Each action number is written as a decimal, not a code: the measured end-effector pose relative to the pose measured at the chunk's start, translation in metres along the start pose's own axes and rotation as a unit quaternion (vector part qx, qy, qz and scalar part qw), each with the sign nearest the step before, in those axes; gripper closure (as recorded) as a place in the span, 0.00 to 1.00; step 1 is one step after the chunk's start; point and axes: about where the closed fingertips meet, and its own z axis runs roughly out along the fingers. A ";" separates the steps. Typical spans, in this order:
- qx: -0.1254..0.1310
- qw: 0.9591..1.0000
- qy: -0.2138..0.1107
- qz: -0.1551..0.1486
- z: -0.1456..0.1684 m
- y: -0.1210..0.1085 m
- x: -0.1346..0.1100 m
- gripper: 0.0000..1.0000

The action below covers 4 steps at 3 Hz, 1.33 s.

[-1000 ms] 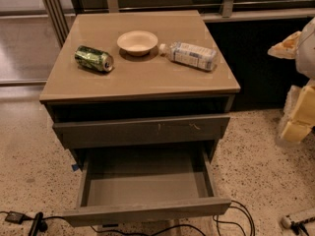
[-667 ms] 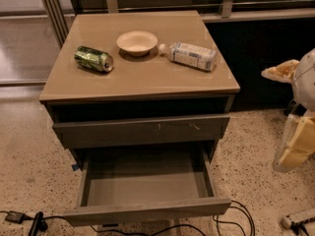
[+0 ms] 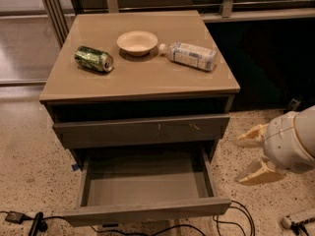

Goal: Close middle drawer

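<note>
The middle drawer [image 3: 143, 183] is pulled far out of the grey-brown cabinet, showing its bare grey box interior. Its plain flat front [image 3: 147, 212] is near the bottom edge of the camera view. Above it, the drawer front with small pale scratch marks [image 3: 142, 130] is pushed in. My gripper [image 3: 248, 156] hangs in the air to the right of the open drawer, at about its height and apart from it. Its two pale fingers [image 3: 258, 173] are spread and hold nothing.
On the cabinet top [image 3: 147, 80] lie a green can [image 3: 93, 59], a pale bowl [image 3: 137, 42] and a plastic bottle [image 3: 189, 55] on its side. Black cables [image 3: 234, 220] run over the speckled floor in front of the drawer. A dark wall panel is behind on the right.
My gripper has come down from the upper right edge of the view to beside the open drawer. The drawers and the things on top have not moved.
</note>
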 end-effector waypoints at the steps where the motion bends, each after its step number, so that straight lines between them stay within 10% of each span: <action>1: -0.019 1.000 0.014 0.018 0.052 0.011 0.018 0.65; 2: -0.021 0.999 0.020 0.026 0.061 0.013 0.023 0.88; 4: -0.037 0.998 0.000 0.045 0.090 0.017 0.025 1.00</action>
